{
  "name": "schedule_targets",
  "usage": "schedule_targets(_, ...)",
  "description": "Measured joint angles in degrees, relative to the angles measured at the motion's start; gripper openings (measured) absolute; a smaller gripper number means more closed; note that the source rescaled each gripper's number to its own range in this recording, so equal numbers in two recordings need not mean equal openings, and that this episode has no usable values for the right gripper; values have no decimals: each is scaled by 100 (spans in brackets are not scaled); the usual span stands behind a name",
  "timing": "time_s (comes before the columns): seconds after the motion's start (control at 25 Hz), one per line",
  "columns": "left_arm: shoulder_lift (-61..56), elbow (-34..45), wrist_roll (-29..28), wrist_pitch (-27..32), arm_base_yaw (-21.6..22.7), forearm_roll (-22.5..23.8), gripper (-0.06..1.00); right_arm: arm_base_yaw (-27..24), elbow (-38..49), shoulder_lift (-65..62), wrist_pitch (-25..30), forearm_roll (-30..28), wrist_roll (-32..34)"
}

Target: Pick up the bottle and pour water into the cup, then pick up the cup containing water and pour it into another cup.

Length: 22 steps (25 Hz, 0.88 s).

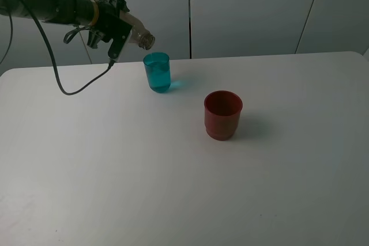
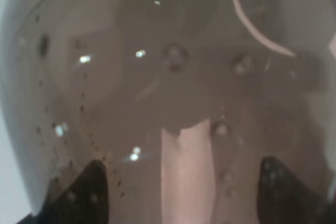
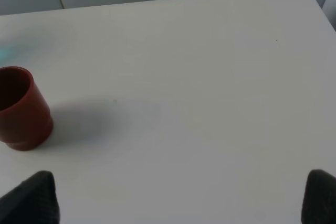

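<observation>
My left gripper [image 1: 118,27] is shut on the clear brownish bottle [image 1: 140,34] and holds it tipped over, its open neck pointing down just above and left of the rim of the teal cup [image 1: 157,72]. The bottle [image 2: 173,98] fills the left wrist view, with droplets on its wall. The teal cup stands upright at the back of the table with liquid in it. The dark red cup [image 1: 222,114] stands upright right of and in front of it, and shows in the right wrist view [image 3: 21,109]. My right gripper [image 3: 181,196] is open and empty, off the exterior view.
The white table [image 1: 115,171] carries only the two cups. A black cable [image 1: 75,87] hangs from the left arm and loops in the air over the table at the back left. A pale panelled wall [image 1: 248,10] stands behind the table's back edge.
</observation>
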Motion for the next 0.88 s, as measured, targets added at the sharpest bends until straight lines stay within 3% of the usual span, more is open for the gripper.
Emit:
schedule_targets(0.16,0,0,-18,-194,-10,-104,0,0,0,0,0,0,0)
schedule_targets(0.36,0,0,-99,-339,-32,-625,0,0,0,0,0,0,0)
schedule_targets(0.48,-22,0,-534,-339,-32,-947,0,0,0,0,0,0,0)
schedule_targets(0.72,-200,12,-3599,-339,-32,-1450,0,0,0,0,0,0,0)
schedule_targets(0.88,-530,399,-4963,-1154,118,-1570,0,0,0,0,0,0,0)
